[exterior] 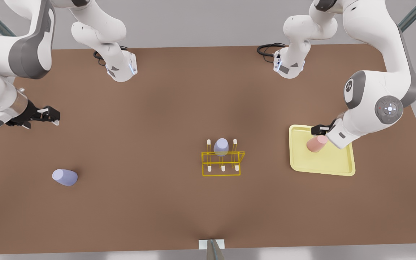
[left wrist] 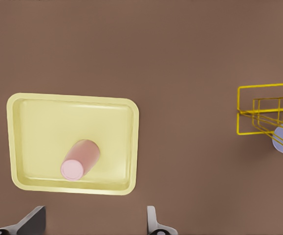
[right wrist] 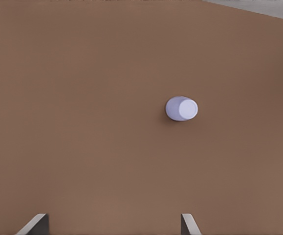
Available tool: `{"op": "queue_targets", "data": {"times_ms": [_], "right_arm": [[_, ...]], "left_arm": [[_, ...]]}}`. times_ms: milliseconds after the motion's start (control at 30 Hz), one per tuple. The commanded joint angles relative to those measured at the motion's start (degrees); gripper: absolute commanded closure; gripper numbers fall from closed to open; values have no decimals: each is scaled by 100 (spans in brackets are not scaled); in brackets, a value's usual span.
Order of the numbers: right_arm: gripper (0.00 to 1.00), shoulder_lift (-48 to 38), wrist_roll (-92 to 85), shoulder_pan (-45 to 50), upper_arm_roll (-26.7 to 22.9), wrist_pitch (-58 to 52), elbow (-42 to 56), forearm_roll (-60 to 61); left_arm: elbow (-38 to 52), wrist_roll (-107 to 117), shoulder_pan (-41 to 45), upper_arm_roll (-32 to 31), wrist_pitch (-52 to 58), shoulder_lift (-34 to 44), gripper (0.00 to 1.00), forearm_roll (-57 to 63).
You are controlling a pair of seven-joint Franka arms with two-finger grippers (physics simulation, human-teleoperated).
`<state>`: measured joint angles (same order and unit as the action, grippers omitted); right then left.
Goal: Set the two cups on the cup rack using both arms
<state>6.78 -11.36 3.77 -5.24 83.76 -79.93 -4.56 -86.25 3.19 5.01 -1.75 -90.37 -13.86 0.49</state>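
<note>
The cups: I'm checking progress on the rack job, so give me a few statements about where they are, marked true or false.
1. A lavender cup sits on the yellow rack. True.
2. The pink cup stands on the bare table. False: it is on the pale yellow tray.
3. A second lavender cup is on the table, at the front view's left. True.
4. The right gripper holds that cup. False: it is open, apart from it.
5. The left gripper is above the tray. True.

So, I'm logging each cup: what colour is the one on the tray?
Salmon pink cup, clearest in the left wrist view.
</note>
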Motion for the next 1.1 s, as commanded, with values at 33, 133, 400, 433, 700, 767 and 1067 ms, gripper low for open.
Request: {"op": "queue_targets", "data": {"times_ms": [33, 133, 400, 433, 700, 767, 1067], "right_arm": [[0, 16, -428, -25, -12, 185, -14, 52], [0, 1369, -508, -157, -12, 790, 214, 60], [0, 3092, -921, -1062, 5, 2478, 417, 562], [0, 3180, -964, -1141, 5, 2549, 426, 570], [0, 3919, -1782, -1484, -4, 3269, 601, 614], [0, 3989, -1791, -1537, -4, 3348, 540, 614], [0, 3963, -1773, -1572, 49, 3858, -40, 623]], "left_arm": [[-15, 481, 0, 8, -280, 6, 0, -5], [-1560, 455, -9, 333, -2001, 6, 0, -5], [-3293, -643, -264, 685, -3760, -29, 0, -5], [-3319, -1215, -299, 685, -3760, -73, 0, 3], [-3557, -1584, -510, 685, -4121, -389, 0, 513], [-3574, -1576, -510, 685, -4288, -486, 0, 487], [-3583, -1584, -536, 685, -4437, -776, 0, 56]]}}
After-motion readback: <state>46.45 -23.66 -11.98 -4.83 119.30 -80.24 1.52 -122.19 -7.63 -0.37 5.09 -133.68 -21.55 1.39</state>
